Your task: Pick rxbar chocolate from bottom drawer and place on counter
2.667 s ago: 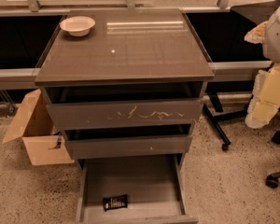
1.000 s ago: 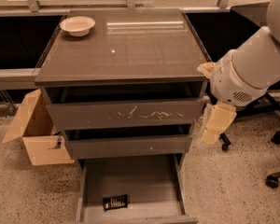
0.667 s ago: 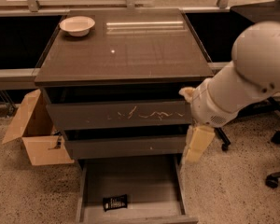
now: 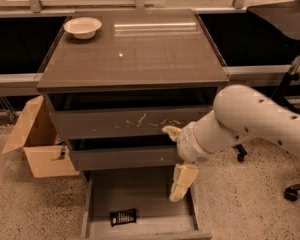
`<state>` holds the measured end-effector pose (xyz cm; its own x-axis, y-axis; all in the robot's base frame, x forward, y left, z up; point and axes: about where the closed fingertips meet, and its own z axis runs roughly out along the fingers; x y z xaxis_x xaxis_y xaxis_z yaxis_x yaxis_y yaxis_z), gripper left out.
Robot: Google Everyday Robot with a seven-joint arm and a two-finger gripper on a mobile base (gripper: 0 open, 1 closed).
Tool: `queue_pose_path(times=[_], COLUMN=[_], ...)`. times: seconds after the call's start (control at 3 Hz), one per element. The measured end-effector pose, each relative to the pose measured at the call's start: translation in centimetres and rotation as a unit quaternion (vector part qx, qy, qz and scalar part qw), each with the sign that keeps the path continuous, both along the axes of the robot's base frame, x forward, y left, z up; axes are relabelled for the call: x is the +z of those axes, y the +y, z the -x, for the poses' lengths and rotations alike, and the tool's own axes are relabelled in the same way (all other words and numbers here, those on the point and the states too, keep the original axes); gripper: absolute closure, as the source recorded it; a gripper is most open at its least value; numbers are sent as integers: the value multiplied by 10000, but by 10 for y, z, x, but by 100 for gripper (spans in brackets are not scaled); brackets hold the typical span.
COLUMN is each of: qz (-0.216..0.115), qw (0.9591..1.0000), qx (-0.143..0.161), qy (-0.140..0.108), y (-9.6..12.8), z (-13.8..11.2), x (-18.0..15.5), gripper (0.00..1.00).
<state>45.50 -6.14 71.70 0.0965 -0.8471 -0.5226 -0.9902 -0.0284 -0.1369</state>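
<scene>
The rxbar chocolate [image 4: 123, 216], a small black wrapper with white lines, lies flat near the front left of the open bottom drawer [image 4: 140, 191]. My gripper [image 4: 181, 181] hangs at the end of the white arm [image 4: 250, 124], above the right side of the bottom drawer and to the right of the bar, apart from it. The counter [image 4: 140, 54] is the glossy grey-brown cabinet top above the drawers. The upper drawer with the scratched front [image 4: 135, 121] and the middle drawer [image 4: 125, 156] stand slightly pulled out.
A white bowl [image 4: 82, 27] sits at the counter's back left corner. An open cardboard box [image 4: 37, 144] stands on the floor left of the cabinet. Office chair parts [image 4: 290, 19] and a wheeled base [image 4: 290, 191] are at the right.
My arm has swung in from the right and down, from beside the cabinet's right edge to over the right side of the open bottom drawer. The bar has not moved.
</scene>
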Motion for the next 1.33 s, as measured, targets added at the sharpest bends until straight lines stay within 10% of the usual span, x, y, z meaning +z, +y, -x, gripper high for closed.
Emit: queue_pose_path(times=[0.33, 1.33], qz=[-612, -1068], qw=[9979, 9918], qx=[157, 669], qy=[144, 229], y=[23, 49], z=[-2, -7], x=[-45, -114], gripper=[0, 0])
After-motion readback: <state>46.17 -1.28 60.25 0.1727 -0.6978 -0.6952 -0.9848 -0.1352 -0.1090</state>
